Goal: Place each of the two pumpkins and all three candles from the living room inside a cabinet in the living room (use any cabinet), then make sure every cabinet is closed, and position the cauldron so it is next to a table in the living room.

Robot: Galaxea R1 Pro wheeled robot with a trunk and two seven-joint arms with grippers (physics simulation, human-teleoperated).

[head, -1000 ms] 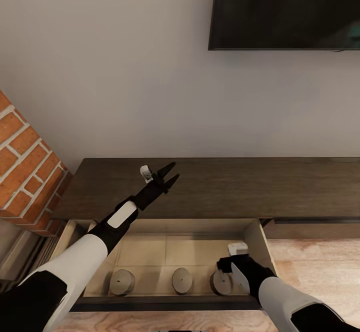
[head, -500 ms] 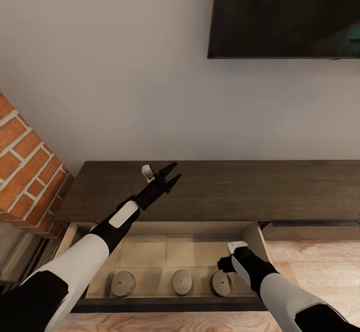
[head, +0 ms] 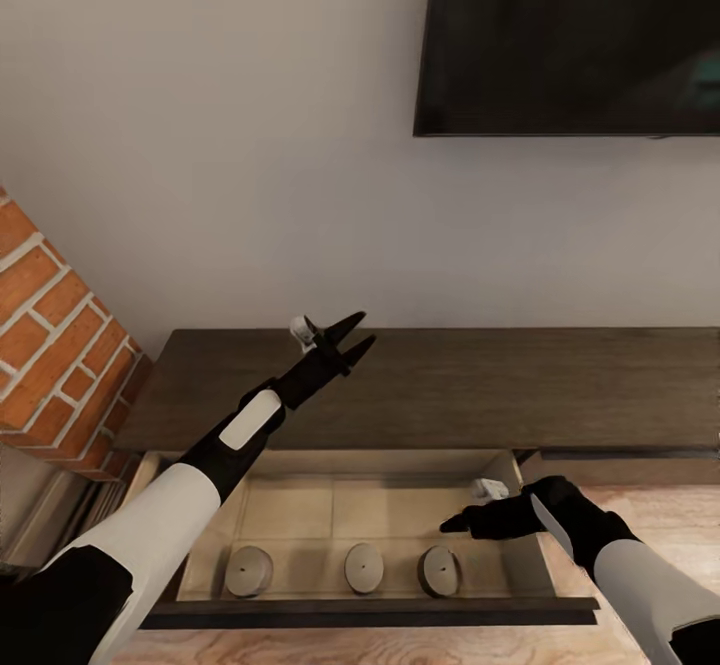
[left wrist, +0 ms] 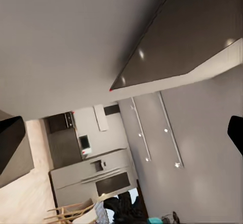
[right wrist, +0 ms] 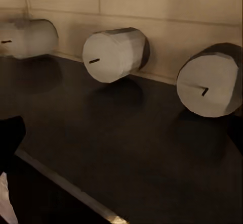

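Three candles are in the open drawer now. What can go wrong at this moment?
The right gripper hangs inside the drawer just above the nearest candle; a careless move could tip it. Closing the drawer with the arm inside would likely trap it. The open left gripper hovers over the cabinet top and might strike it.

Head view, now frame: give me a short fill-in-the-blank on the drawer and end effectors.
1. The open cabinet drawer holds ____ candles.
2. The left end effector hovers above the cabinet top with its fingers ____.
3. The right end effector is over the drawer, nearest the candle on the robot's ____ side.

Missing words: three; open; right
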